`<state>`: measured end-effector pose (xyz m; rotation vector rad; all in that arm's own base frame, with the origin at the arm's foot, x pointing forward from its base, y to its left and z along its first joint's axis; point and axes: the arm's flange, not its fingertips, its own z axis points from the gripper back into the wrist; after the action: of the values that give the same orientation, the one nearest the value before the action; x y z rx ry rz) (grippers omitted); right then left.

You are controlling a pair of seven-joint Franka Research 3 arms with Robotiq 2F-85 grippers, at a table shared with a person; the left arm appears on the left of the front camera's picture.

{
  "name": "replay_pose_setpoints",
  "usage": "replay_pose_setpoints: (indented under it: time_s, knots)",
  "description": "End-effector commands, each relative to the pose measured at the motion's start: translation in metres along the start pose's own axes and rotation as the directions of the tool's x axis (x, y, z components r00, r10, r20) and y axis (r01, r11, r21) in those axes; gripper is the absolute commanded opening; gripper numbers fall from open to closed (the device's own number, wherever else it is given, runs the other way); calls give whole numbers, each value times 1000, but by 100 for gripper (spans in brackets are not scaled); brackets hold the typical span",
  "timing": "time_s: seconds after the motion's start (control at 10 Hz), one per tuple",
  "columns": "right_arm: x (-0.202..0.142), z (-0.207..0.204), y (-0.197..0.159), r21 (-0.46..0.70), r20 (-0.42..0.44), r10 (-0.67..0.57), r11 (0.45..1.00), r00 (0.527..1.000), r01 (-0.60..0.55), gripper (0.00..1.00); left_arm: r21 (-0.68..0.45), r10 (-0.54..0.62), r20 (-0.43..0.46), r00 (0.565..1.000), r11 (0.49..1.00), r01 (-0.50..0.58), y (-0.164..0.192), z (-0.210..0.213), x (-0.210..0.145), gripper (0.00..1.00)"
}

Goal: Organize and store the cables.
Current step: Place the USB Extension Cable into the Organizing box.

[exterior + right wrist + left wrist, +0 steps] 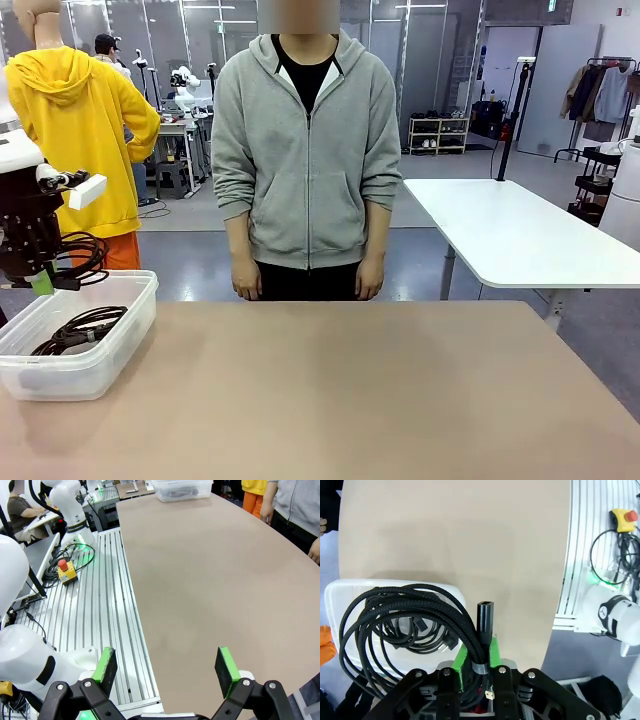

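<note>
Front view: I've got a clear plastic bin (78, 345) at the left end of the tan table (340, 400), with one coiled black cable (80, 330) lying in the bottom. My left gripper (40, 275) hangs above the bin's far left corner, clenched on a second coiled cable (85, 255); its loops bulge out to the right of the fingers, over the bin rim. The person in a grey hoodie (307, 150) stands at the far edge, hands down at their sides.

Left wrist view: looking down past my fingers into the same bin (335, 595). The stored coil (417, 630) sits flat inside it. The held cable bundle (385, 610) is pinched between the green pads (493, 650) right at its taped neck (480, 668); the loops fan out left of the jaws, over the bin. The black plug end (485, 615) sticks straight up along the finger axis, past the tips, pointing toward the bare table. A small gold connector (490, 694) pokes out below the tape.

Right wrist view: my right gripper (169, 665) is released, jaws wide apart with nothing between them, hovering over the near table edge. The bin (180, 489) shows at the far end with dark cable inside; I can't tell more at that range
</note>
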<state>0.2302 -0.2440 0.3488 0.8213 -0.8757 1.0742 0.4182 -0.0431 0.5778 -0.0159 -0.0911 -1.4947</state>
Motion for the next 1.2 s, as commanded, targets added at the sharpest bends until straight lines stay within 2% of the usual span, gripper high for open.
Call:
replay_pose_setpoints:
  time_s: [0.0, 0.1, 0.2, 0.3, 0.4, 0.5, 0.7, 0.8, 0.9, 1.0, 1.1]
  knots:
    - [4, -3, 0, -20, -1, -26, 999, 1000, 26, 100, 2, 1, 1, 1000, 1000, -1, -1, 1, 0, 19]
    - [4, -3, 0, -20, -1, -26, 999, 1000, 26, 100, 65, 52, -23, 998, 997, -50, 28, -9, -8, 19]
    - [4, -3, 0, -20, -1, -26, 999, 1000, 26, 100, 68, -2, 3, 1000, 998, 2, 58, -29, -28, 19]
    - [4, -3, 0, -20, -1, -26, 999, 1000, 26, 100, 59, 1, -13, 1000, 998, -1, 76, -45, -42, 19]
    - [4, -3, 0, -20, -1, -26, 999, 1000, 26, 100, 81, 24, -48, 999, 997, -20, 90, -61, -52, 19]
    - [4, -3, 0, -20, -1, -26, 999, 1000, 26, 100, 69, 10, -23, 1000, 998, -8, 106, -84, -57, 19]
    - [4, -3, 0, -20, -1, -26, 999, 1000, 26, 100, 39, 97, -22, 995, 995, -96, 135, -130, -68, 19]
    - [4, -3, 0, -20, -1, -26, 999, 1000, 26, 100, 13, 103, 7, 995, 995, -103, 140, -139, -67, 19]
    - [4, -3, 0, -20, -1, -26, 999, 1000, 26, 100, 10, 114, 2, 993, 993, -114, 141, -143, -66, 27]
    - [4, -3, 0, -20, -1, -26, 999, 1000, 26, 100, 4, 134, -26, 991, 991, -134, 144, -149, -67, 44]
    - [4, -3, 0, -20, -1, -26, 999, 1000, 26, 100, 1, 139, -32, 990, 990, -139, 141, -152, -65, 50]
